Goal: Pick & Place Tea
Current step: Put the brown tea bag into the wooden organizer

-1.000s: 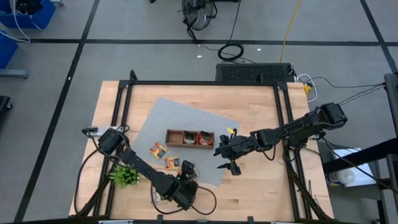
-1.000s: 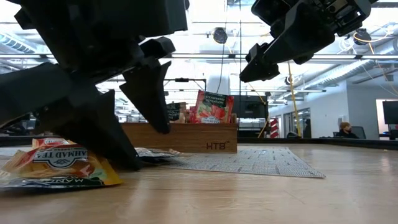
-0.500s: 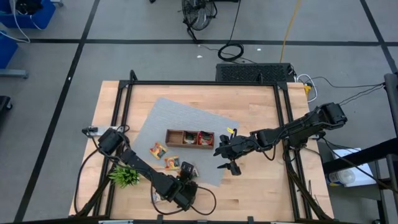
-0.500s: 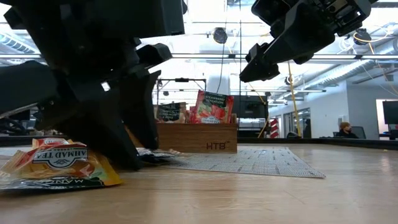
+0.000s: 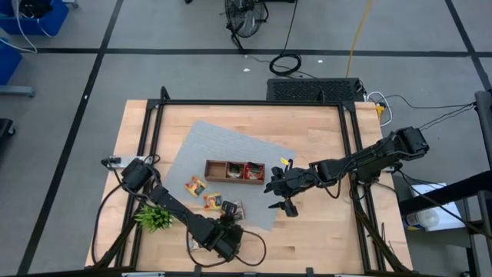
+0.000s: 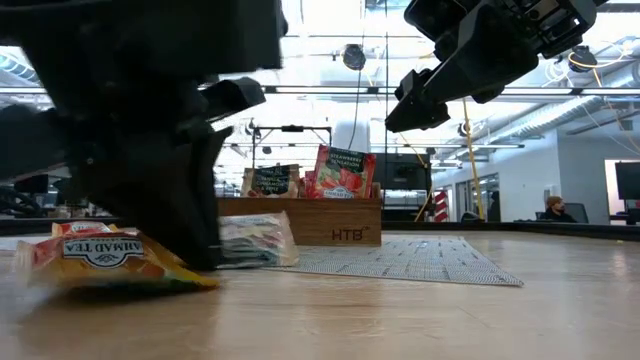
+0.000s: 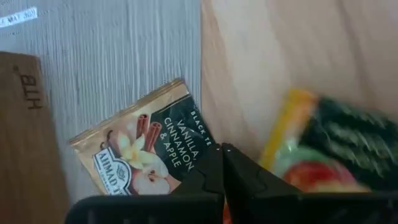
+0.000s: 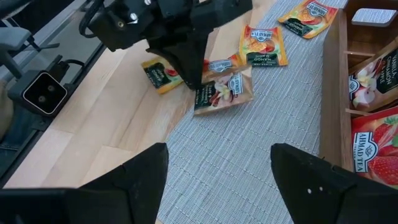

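Vanilla sachet (image 8: 222, 92) pinched at mat edge by left fingers (image 8: 193, 78); grasp step. Next: open left fingers. Right fingers (image 5: 281, 196) spread, empty.

A pale wooden worktop (image 5: 315, 231) carries a grey mat (image 5: 265, 158) laid at a slant, and on the mat stands a brown wooden tray (image 5: 216, 170) with three compartments. A small green spiky plant (image 5: 154, 218) sits on the bare wood beside the mat's corner. Beyond the worktop, black cables (image 5: 286, 63) coil on the grey floor (image 5: 192, 77), and a person (image 6: 553, 209) sits in the room behind.
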Available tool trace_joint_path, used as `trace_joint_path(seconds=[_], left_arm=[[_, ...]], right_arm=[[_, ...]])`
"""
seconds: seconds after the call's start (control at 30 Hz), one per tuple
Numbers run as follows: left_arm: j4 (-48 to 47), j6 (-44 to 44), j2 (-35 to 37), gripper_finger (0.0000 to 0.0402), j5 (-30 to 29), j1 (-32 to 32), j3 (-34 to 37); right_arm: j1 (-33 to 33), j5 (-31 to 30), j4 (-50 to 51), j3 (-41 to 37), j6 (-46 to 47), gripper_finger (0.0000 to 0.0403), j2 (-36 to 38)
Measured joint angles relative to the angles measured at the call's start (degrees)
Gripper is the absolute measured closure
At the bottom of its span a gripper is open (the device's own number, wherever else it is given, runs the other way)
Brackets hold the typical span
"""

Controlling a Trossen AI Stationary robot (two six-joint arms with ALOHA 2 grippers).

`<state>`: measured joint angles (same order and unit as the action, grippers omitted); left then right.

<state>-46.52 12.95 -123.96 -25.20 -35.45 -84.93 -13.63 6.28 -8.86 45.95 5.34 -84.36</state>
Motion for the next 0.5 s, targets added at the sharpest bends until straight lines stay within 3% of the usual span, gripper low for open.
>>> trace_joint_path(seconds=[0.23,0.37,0.5], left_arm=[[-13.4,-9.3,-0.1,0.0394,-6.6,-0.8,-7.0],[-15.3,-19.1,-0.2,0.0365,-6.4,-0.7,-7.8],[-15.7,-21.0,-0.2,0.0318,-8.4,0.4,-7.9]], right_arm=[[0.0,0.0,0.0,0.0,0.0,0.014,0.0],[0.0,0.0,0.1,0.0,0.2,0.014,0.0],[0.0,0.0,0.1,0.0,0.3,0.014,0.0]])
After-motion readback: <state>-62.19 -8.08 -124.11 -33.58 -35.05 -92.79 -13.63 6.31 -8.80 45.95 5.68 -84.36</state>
